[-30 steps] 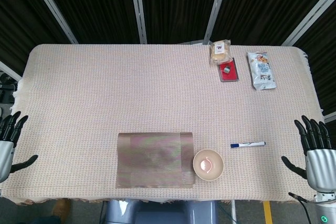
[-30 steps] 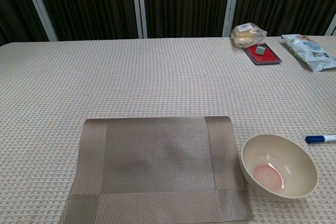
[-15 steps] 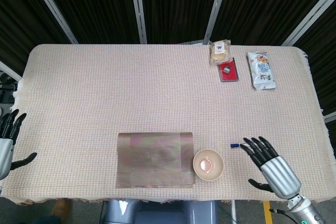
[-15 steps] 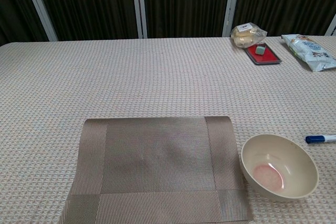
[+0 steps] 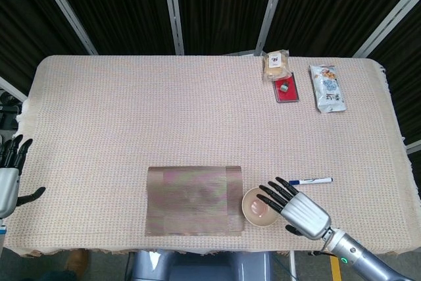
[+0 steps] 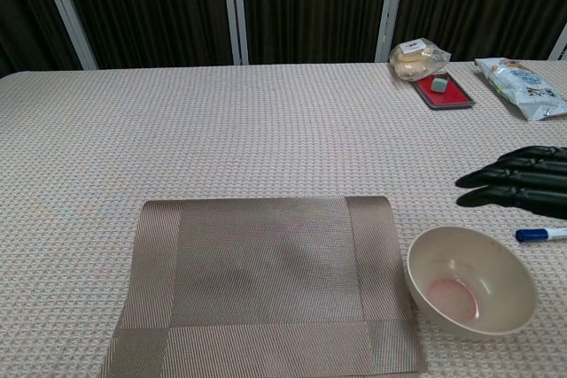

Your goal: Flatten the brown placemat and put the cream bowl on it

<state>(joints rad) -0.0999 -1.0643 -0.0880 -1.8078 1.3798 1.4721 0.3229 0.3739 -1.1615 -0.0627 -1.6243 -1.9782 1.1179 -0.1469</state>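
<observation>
Brown woven rectangular placemat [image 5: 195, 201] lies flat nr front table edge. Cream round bowl [image 6: 471, 280] just beside its rt edge, may be tipped/shoved by right hand [image 5: 297, 206]: fingers spread, nothing held.

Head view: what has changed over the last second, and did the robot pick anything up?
The right hand swept in from the table's right edge toward the cream bowl; its spread fingers now hover at the bowl's rim, holding nothing. The left hand stayed at the left edge, open. The brown woven placemat, bowl and blue-capped marker have not moved.
</observation>
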